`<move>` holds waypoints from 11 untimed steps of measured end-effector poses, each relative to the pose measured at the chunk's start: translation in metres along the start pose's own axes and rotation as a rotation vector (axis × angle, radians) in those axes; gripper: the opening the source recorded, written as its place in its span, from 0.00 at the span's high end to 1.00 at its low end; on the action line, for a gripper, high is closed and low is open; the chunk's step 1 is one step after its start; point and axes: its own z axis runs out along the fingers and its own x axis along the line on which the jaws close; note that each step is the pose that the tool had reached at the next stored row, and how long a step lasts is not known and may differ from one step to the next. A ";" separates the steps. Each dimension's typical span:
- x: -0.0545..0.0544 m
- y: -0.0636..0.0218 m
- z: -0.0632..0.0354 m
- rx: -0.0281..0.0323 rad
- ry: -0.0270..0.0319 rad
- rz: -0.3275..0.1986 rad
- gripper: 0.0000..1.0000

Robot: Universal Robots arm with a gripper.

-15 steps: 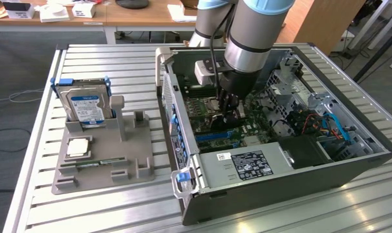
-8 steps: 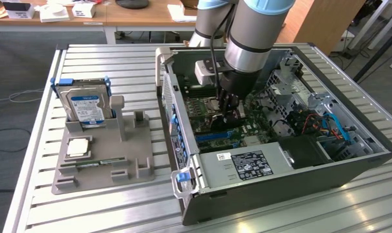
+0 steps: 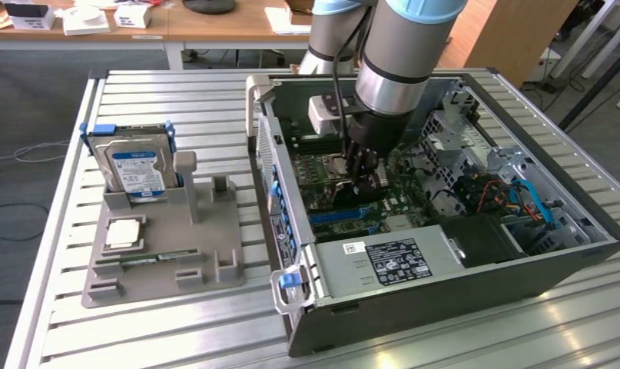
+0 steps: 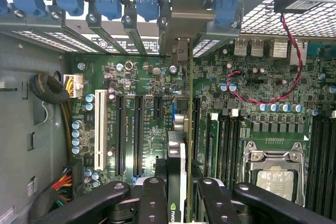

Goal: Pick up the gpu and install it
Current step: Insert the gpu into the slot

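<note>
Silver slatted metal table [image 3: 187, 330] is carrying two things side by side: grey plastic parts holder [image 3: 212, 231] sitting toward the exterior view's left, open black metal computer case [image 3: 474, 300] lying toward its right.

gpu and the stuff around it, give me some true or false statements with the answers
1. The gripper holds the gpu edge-on between its fingers. True.
2. The gpu lies on the grey holder. False: it is inside the computer case, over the motherboard.
3. The hard drive stands on edge in the grey holder. True.
4. The computer case is closed. False: its side is open and the inside shows.
</note>
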 end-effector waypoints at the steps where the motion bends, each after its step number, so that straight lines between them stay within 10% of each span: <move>1: 0.000 0.0000 0.0000 0.0000 0.0000 0.000 0.73; 11: 0.000 0.0000 0.0028 0.0001 -0.0001 0.000 0.73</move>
